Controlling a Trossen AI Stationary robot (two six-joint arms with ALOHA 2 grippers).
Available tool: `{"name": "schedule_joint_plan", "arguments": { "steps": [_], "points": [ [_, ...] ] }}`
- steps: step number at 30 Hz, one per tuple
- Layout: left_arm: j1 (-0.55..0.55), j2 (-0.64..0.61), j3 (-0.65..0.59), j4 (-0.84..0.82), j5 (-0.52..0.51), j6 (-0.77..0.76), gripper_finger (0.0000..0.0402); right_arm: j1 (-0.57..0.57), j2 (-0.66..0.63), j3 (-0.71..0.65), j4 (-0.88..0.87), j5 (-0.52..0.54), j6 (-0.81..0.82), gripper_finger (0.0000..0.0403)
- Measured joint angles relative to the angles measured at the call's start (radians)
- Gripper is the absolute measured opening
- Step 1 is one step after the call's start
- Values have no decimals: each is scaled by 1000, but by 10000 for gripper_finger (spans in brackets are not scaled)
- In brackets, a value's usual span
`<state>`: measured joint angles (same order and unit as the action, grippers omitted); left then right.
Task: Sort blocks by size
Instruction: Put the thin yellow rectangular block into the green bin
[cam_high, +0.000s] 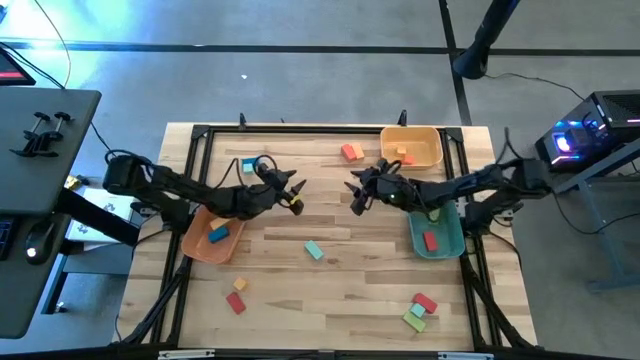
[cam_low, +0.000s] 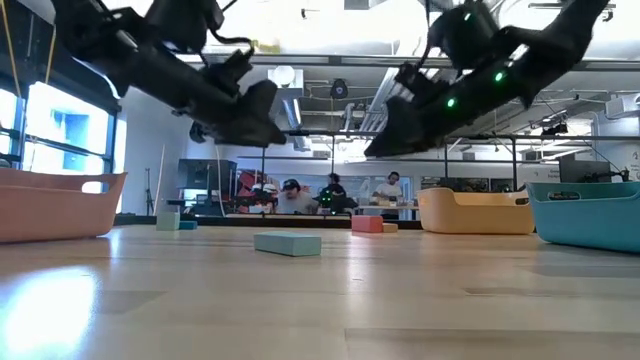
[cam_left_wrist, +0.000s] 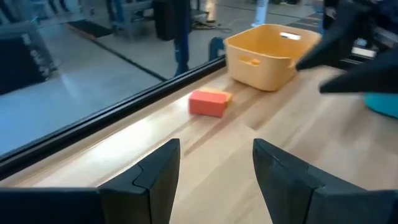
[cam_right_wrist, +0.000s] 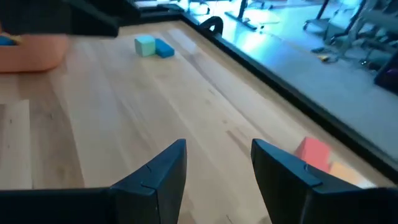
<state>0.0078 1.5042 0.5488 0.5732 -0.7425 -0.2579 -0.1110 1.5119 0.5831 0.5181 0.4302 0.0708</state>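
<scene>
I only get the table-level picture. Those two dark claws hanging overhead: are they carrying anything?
Observer: No. Their wrist cameras show the left end effector and the right end effector open, with only bare table between the fingers.
Operator: What's inside the teal tub?
Observer: From above, the teal bin holds a red block.
Operator: Any blocks I can't see?
Observer: Yes, a light green block lies near the front edge.

A grey floor (cam_high: 300, 70) surrounds the wooden table (cam_high: 330, 280). Beyond it, bright windows (cam_low: 60, 140) light a workshop where people (cam_low: 330, 192) sit.
</scene>
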Motion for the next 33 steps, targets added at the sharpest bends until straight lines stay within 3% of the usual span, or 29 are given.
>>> {"name": "schedule_joint_plan", "arguments": {
  "steps": [2,10,16,19,23,26,29,33],
  "points": [
    [22,10,0,2,0,-18,188,-29,39,0,28,-47,4,177],
    [107,23,0,9,-1,-20,188,-152,141,0,131,-43,68,177],
    [154,23,0,34,-8,51,188,-200,143,40,148,60,29,177],
    [177,23,0,79,-10,112,188,-234,143,127,11,32,-1,177],
    [205,23,0,155,-10,208,188,-289,144,327,-366,-50,4,177],
    [222,19,0,216,-10,267,188,-319,144,466,-603,-50,-2,177],
    [230,16,1,268,-11,319,188,-343,144,544,-734,-42,3,177],
    [232,15,14,271,-9,338,188,-375,145,544,-767,-67,28,177]
  ]
}}
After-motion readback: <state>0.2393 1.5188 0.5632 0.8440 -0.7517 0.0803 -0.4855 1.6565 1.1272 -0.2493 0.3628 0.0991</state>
